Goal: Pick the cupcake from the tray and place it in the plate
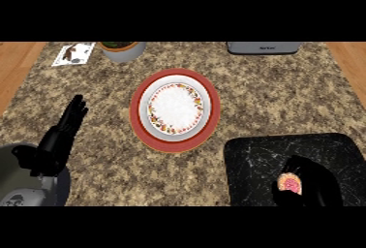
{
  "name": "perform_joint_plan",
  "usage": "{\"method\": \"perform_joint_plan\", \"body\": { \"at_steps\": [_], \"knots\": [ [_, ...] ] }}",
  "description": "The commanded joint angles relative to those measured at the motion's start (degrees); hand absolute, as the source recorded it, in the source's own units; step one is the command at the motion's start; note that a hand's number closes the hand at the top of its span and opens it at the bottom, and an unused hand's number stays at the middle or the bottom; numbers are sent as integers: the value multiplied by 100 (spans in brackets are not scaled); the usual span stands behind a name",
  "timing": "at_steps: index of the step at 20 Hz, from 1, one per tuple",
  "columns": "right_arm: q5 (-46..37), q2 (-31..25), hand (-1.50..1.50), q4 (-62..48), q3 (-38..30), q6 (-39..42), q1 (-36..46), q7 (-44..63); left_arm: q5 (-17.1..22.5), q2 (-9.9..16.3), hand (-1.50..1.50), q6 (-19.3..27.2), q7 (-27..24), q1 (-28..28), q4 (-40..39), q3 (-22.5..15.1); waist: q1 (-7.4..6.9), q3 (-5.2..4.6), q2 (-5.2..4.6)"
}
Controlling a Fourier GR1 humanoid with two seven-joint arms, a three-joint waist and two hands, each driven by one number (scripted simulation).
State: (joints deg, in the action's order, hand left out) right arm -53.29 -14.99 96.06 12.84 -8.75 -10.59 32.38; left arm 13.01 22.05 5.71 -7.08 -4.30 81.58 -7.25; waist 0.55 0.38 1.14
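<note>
While the left robot hand (61, 133) rests open at the view's left edge, fingers straight and pointing up over the speckled granite counter (286, 97), the right robot hand (314, 186) is down on the black marbled tray (250, 164) at the lower right. Its fingers and thumb curl round the cupcake (290, 184), whose pink top shows on the hand's left side; the cupcake is within the tray's bounds, though I cannot tell whether it is touching the tray. The plate (175, 107), white with a flowered band and a broad red rim, lies at the counter's middle, well apart from the tray. At the far edge stand a grey pot (123, 50), a printed card (73, 54) and a grey appliance (263, 47).
</note>
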Motion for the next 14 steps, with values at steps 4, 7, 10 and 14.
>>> {"method": "perform_joint_plan", "body": {
  "at_steps": [4,7,10,14],
  "knots": [
    [-497,-2,150,1103,532,-202,-363,-215,76,32,0,-148,152,118,-226,208,-23,-42,-103],
    [-816,-186,150,1710,696,-160,-653,-223,-158,-25,0,-76,63,168,-304,103,-4,-43,-103],
    [-1217,-69,150,2447,951,-174,-775,38,-11,84,0,-337,-71,-177,-747,350,37,-47,-111],
    [-1681,-44,150,3091,956,-62,-373,238,-136,-104,0,-215,-192,287,-491,156,-28,-49,-104]
  ]
}}
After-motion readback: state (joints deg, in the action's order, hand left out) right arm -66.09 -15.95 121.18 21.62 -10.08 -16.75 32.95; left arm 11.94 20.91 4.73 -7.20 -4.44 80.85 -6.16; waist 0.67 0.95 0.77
